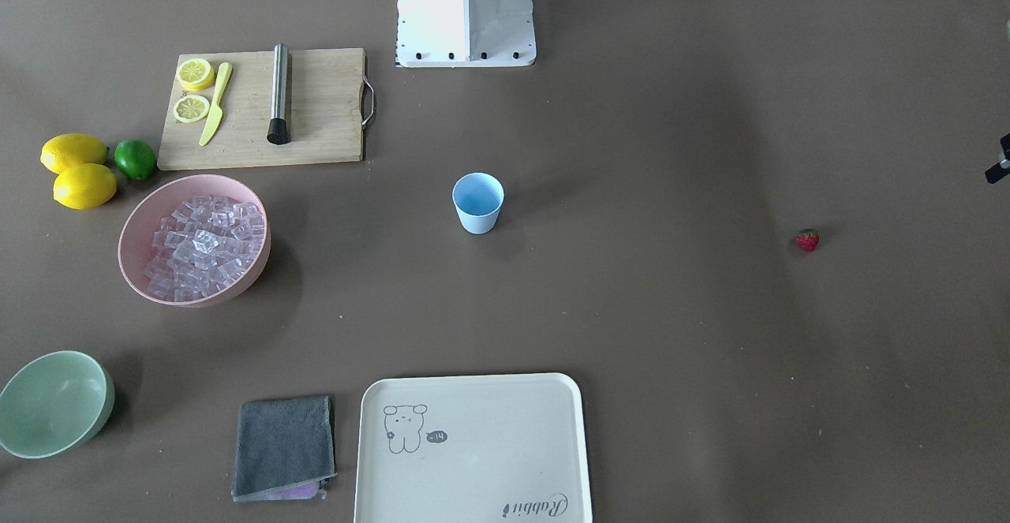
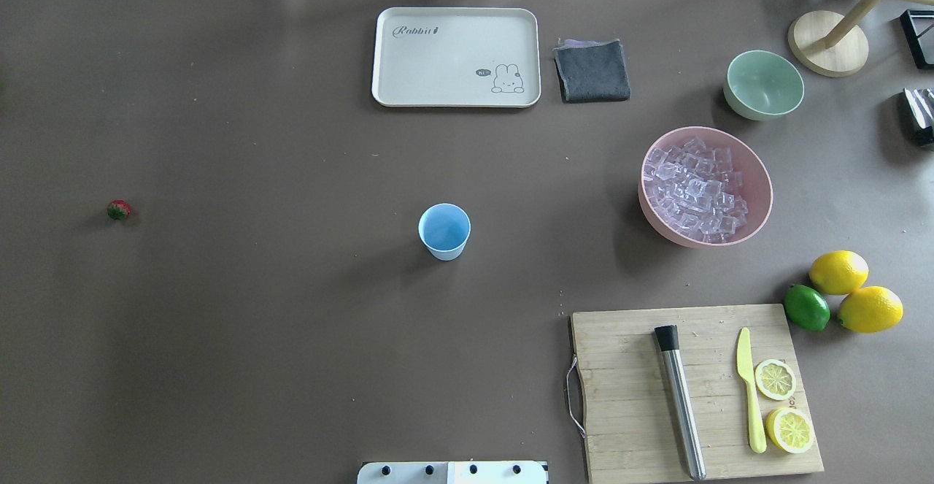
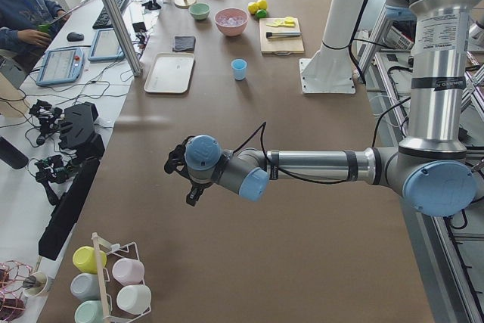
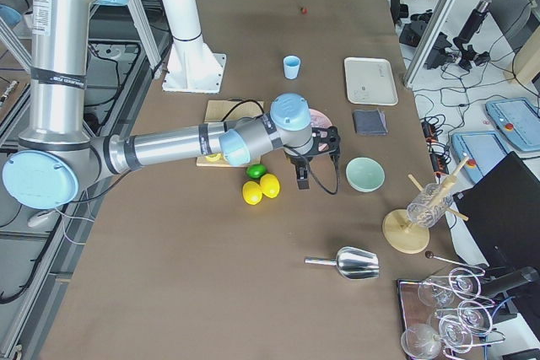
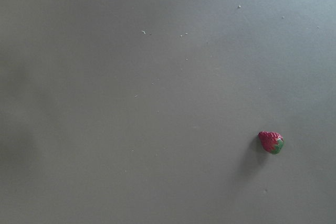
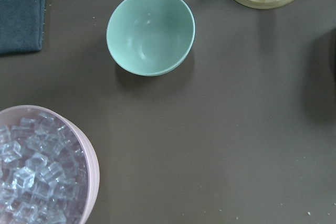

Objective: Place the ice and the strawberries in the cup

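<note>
Jaws: left jaws and right jaws appear only in the side views, dark and small; both wide open.
Left arm [image 3: 310,164]: stretched over bare counter [image 2: 292,309]; its wrist view shows only the strawberry [image 5: 271,142].
Right arm [image 4: 169,147]: reaches out near the pink bowl [image 2: 757,172]; its wrist view catches that bowl and the green bowl [image 6: 149,32].
Cup [image 2: 444,232]: one, upright, mid-counter.
Strawberry: one, far left, well apart from the cup.
Ice [image 2: 697,188]: many cubes piled in the one pink bowl, right of the cup.
Near right: one board [image 2: 627,389] with one steel rod [image 2: 680,400], one yellow knife [image 2: 749,389], two lemon slices [image 2: 775,379]; beside it two lemons [image 2: 838,271], one lime [image 2: 806,307].
Far side: one tray [image 2: 452,53], one grey cloth [image 2: 592,70], one green bowl.
Right, left and top views: one metal scoop [image 4: 354,263].
</note>
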Controlling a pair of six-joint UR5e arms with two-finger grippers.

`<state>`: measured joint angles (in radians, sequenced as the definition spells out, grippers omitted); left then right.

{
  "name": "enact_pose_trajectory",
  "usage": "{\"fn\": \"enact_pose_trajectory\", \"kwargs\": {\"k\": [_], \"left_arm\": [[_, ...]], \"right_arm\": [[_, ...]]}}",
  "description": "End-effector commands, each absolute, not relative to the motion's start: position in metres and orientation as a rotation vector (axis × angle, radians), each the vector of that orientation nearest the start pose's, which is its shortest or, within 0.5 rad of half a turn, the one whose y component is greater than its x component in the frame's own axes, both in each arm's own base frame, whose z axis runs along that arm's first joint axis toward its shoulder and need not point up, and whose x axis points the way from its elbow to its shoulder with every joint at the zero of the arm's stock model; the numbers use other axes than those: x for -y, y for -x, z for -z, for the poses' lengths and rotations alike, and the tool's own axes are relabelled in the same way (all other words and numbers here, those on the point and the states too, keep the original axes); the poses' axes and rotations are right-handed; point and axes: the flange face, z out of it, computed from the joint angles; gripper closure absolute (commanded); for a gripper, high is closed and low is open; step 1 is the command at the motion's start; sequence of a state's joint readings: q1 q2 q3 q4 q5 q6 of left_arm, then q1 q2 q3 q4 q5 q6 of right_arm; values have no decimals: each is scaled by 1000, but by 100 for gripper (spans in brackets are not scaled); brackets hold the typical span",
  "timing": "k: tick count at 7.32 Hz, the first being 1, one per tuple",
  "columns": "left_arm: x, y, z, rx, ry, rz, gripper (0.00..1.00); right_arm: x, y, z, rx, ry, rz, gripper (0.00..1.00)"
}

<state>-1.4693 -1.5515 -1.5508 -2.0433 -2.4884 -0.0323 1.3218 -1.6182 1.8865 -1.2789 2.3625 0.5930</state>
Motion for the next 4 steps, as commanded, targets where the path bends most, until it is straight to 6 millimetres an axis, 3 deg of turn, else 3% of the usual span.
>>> {"fn": "enact_pose_trajectory", "kwargs": {"k": [1,2,3,4], "left_arm": [[505,-4,-614,-917,-326,-237,2],[504,-4,-612,-921,-345,-241,2],[502,-4,-611,-924,-355,-234,2],[501,-4,-612,-925,-357,-237,2]], "right_arm": [[502,168,-438,881,-147,-153,0],[498,223,-420,862,-144,-164,0],[489,265,-416,833,-138,-155,0],[483,293,-416,818,-133,-145,1]]}}
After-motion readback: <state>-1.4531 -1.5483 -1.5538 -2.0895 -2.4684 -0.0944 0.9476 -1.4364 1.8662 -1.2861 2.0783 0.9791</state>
